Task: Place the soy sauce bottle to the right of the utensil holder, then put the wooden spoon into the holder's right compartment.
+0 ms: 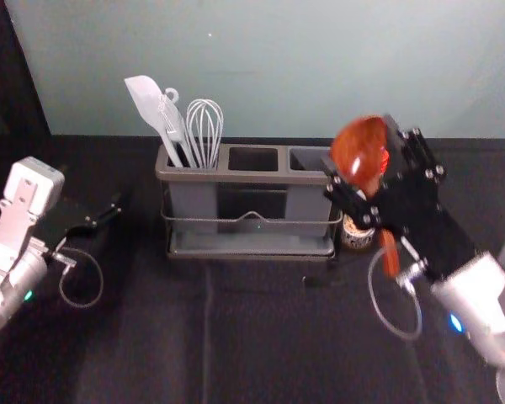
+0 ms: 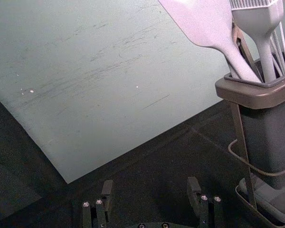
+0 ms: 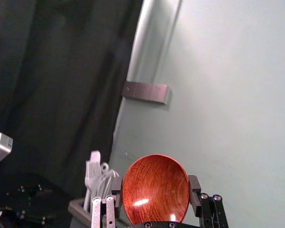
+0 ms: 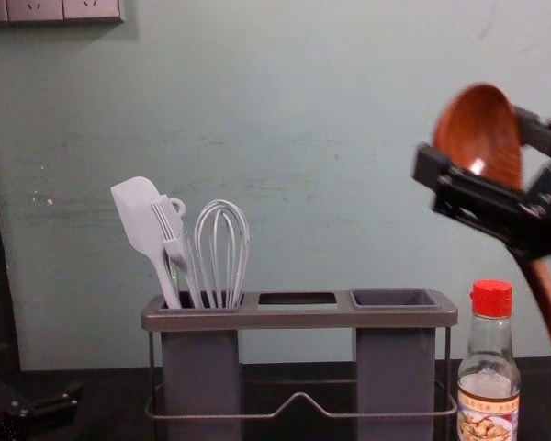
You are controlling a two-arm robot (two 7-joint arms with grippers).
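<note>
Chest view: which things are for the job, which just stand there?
Job: clear red-capped soy sauce bottle; brown wooden spoon in right gripper, upper right; grey rectangular utensil holder.

Other: white spatula; white brush; white wire whisk; left gripper, lower left.

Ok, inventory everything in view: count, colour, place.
Utensil holder: one, grey-brown, centre.
Spatula: one, pale grey, holder's left compartment.
Brush: one, pale grey, same compartment.
Whisk: one, pale grey, same compartment.
Ring-ended utensil: one, pale grey, same compartment.
Soy sauce bottle: one, clear, red-capped, right of holder.
Wooden spoon: one, reddish-brown, above bottle.
Cloth: one, black, under holder.
Wall: one, pale green, behind.
Outlet plates: three, pale, on wall.
Left tool: one, black, open, left of holder.
Right tool: one, black, gripping wooden spoon.
</note>
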